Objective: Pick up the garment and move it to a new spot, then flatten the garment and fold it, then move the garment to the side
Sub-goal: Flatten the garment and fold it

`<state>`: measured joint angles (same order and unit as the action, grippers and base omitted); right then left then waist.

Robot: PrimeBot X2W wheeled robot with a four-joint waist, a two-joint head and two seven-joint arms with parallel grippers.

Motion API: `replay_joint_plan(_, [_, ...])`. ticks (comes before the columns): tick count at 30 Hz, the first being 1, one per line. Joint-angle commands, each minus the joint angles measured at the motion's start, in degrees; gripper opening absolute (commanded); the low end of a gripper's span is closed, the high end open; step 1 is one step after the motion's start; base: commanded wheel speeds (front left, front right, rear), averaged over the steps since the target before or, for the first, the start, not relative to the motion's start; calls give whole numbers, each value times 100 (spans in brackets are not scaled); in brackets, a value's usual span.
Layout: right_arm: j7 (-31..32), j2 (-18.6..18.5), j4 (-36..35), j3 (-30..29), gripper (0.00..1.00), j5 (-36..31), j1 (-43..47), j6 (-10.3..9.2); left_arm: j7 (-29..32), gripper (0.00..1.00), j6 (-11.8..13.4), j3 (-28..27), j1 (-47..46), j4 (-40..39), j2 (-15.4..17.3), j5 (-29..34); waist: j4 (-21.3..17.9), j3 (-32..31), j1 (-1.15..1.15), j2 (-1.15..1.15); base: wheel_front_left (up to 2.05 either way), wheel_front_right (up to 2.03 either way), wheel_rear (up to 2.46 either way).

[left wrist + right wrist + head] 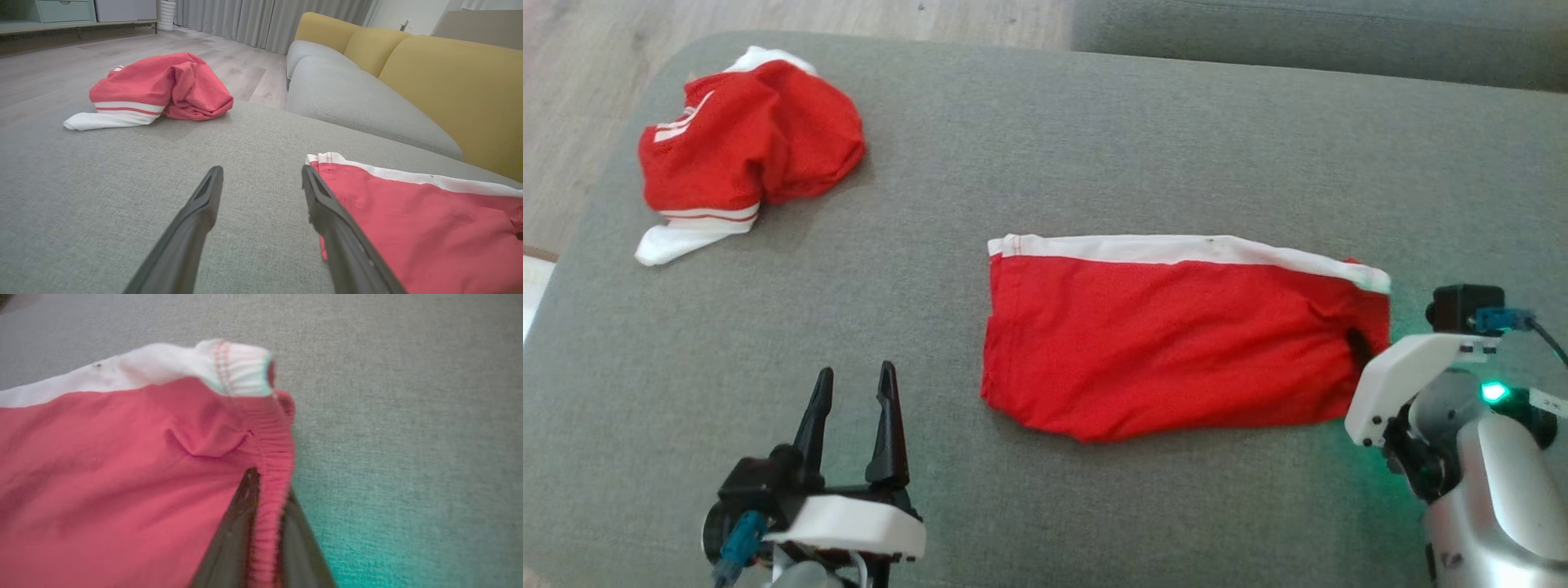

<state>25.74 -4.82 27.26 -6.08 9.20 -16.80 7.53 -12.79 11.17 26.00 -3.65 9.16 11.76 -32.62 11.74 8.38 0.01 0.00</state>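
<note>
Your right fingers (pixel 233 539) are pinching the elastic waistband (pixel 274 457) of the garment (pixel 1160 343). One finger is sitting on each side of the gathered red edge, and they are pressing close with only cloth between them. A green glow from the arm is spilling onto the grey cushion (pixel 1094 122) beside that grip.

Your left fingers (pixel 196 220) are standing spread wide and gripping nothing. They are hovering over bare cushion near you, just beside the garment's left end. In the left wrist view, one finger is crossing in front of the garment's red corner.

The garment is lying flat at the middle right of the cushion. Its red panel is facing up, and a white band is running along its far edge.

Farther off, a crumpled red top (pixel 752 139) with white stripes is sitting bunched near the cushion's far left corner, well apart from the garment and from both arms.

Beyond the cushion, a grey sofa (pixel 347 94) with yellow back pillows is standing to one side. Wooden floor (pixel 61 61) is stretching away to grey curtains (pixel 237 20) and a pale cabinet (pixel 65 10).
</note>
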Motion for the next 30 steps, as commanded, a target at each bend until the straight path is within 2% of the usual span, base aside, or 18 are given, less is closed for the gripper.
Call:
replay_joint_plan(1, [50, -81, -85, 151, 0, 56, -151, -4, -93, 100, 31, -188, -269, -137, 26, 59, -57, 0, -1, 0, 0, 0, 0])
replay_joint_plan(7, [109, -291, -228, 37, 0, 386, -252, -4, -94, 100, 9, -144, -313, -109, 23, 67, -352, -45, -1, 0, 0, 0, 0])
replay_joint_plan(13, [404, -819, -586, -305, 0, 594, -51, -4, -102, 100, 3, -75, -327, -94, -32, 71, -571, -71, -1, 0, 0, 0, 0])
replay_joint_plan(16, [510, -919, -780, -424, 0, 633, 60, -4, -103, 100, 1, -60, -324, -87, -34, 67, -667, -60, -1, 0, 0, 0, 0])
replay_joint_plan(23, [619, -503, -1269, -199, 0, 1158, 124, -4, -108, 100, -2, -54, -372, -53, -29, 51, -790, -95, -1, 0, 0, 0, 0])
replay_joint_plan(30, [673, -26, -1862, 565, 0, 1796, 44, -4, -104, 100, 2, -54, -384, -62, -2, 20, -680, -187, -1, 0, 0, 0, 0])
